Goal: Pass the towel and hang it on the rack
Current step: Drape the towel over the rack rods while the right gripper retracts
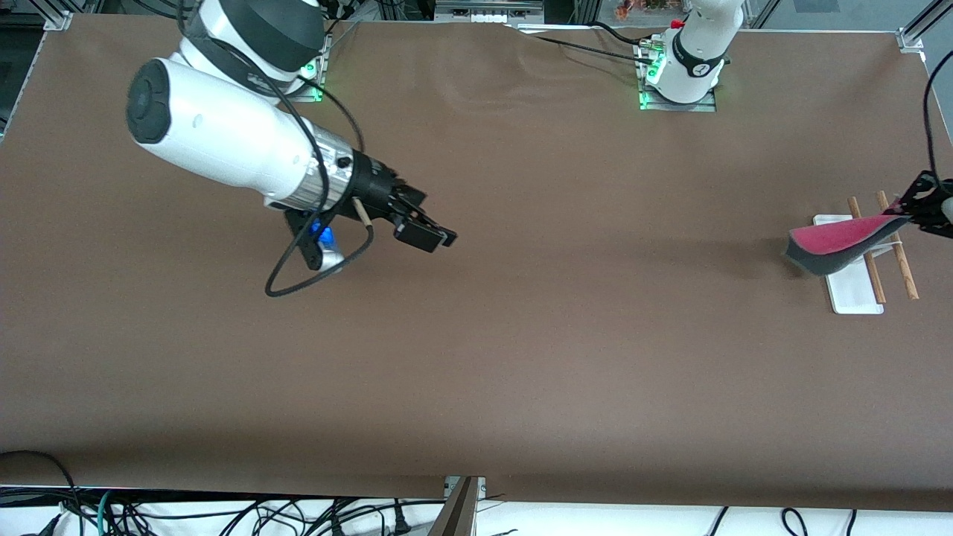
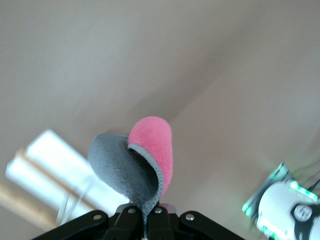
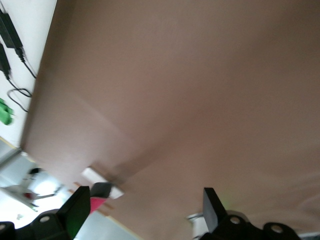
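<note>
- Left gripper (image 1: 910,208) up over the rack (image 1: 856,285) at the left arm's end of the table; only the black fingers and a bit of wrist are in the front view, arm body out of frame
- Its jaws are clamped on one edge of the towel (image 1: 837,242); left wrist view shows the stitched edge pinched between the closed fingertips (image 2: 131,219)
- Towel hangs out from the gripper, curled, pink-red face up, dark grey face under; it's in the air over the rack's white base and crosses the two brown rods, can't tell if it touches them
- Rack stands on the table (image 1: 566,335), rods running parallel above the white base
- Right gripper (image 1: 435,238) hovers over bare table toward the right arm's end, arm angled down and out from its base, nothing in the jaws; right wrist view shows the fingers (image 3: 212,207) spread wide apart
- Surface is a plain brown mat, slight wrinkle near the arm bases
- Both bases have green lights on; loose cables (image 1: 223,514) lie along the table edge nearest the front camera
</note>
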